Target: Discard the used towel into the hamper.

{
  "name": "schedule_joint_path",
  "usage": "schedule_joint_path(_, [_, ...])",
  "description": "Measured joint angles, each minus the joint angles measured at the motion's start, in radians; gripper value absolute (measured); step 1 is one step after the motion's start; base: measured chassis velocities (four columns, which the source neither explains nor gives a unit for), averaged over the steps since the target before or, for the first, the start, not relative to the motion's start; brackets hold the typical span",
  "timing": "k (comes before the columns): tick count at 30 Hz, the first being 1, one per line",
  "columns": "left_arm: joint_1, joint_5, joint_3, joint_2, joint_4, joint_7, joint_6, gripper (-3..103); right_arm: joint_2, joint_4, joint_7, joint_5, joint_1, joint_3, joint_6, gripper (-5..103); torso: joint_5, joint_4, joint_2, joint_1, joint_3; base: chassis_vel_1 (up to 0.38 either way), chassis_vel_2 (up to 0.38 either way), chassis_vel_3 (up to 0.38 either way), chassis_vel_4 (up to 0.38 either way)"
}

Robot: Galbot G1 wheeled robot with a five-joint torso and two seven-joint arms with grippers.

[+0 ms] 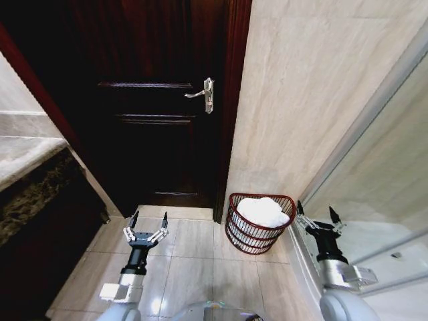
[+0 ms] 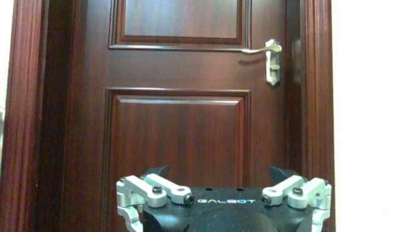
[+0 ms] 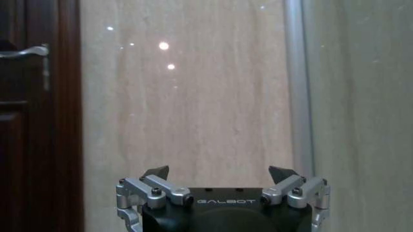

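A: Where is the towel [image 1: 261,210]?
B: White, bundled inside the hamper [image 1: 258,235], which stands on the tiled floor [image 1: 194,267] against the wall [image 1: 301,100], beside the door [image 1: 154,100] frame.
A: And the jaws?
B: Left gripper [image 1: 145,229]: spread, empty, facing the door, apart from the hamper. Right gripper [image 1: 317,215]: spread, empty, just beside the hamper's rim.

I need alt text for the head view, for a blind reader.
A white towel lies in a dark reddish-brown wire hamper on the tiled floor beside a dark wooden door. The left gripper and right gripper hang open and empty.
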Motion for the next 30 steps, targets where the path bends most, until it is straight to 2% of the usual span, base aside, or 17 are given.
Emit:
schedule_joint_path(3, [0.005, 0.000, -0.011, 0.004, -0.004, -0.011, 0.004, 100, 0.017, -0.010, -0.068, -0.007, 0.002, -0.009, 0.015, 100, 0.0000, 0.0002, 0.014, 0.005, 0.009, 0.000, 0.000, 0.000, 0.000])
schedule_joint_path(6, [0.005, 0.006, -0.011, 0.004, -0.006, -0.021, 0.003, 100, 0.034, -0.008, -0.092, -0.017, -0.006, -0.029, 0.025, 100, 0.0000, 0.0001, 0.027, 0.010, 0.017, 0.000, 0.000, 0.000, 0.000])
schedule_joint_path(15, [-0.011, 0.059, -0.005, 0.008, -0.022, -0.072, 0.002, 100, 0.053, 0.032, -0.086, -0.067, -0.006, -0.087, 0.003, 100, 0.0000, 0.0000, 0.062, 0.023, 0.039, 0.000, 0.000, 0.000, 0.000])
schedule_joint_path(23, [-0.019, 0.078, 0.005, 0.011, -0.041, -0.174, 0.058, 100, 0.070, 0.045, -0.059, -0.108, -0.003, -0.109, -0.013, 100, 0.0001, 0.0000, 0.100, 0.040, 0.061, 0.000, 0.000, 0.000, 0.000])
schedule_joint_path(30, [-0.017, 0.070, 0.005, 0.029, -0.047, -0.183, 0.061, 100, 0.067, 0.047, -0.054, -0.106, 0.002, -0.081, -0.028, 100, 0.0001, 0.0000, 0.129, 0.051, 0.078, 0.000, 0.000, 0.000, 0.000])
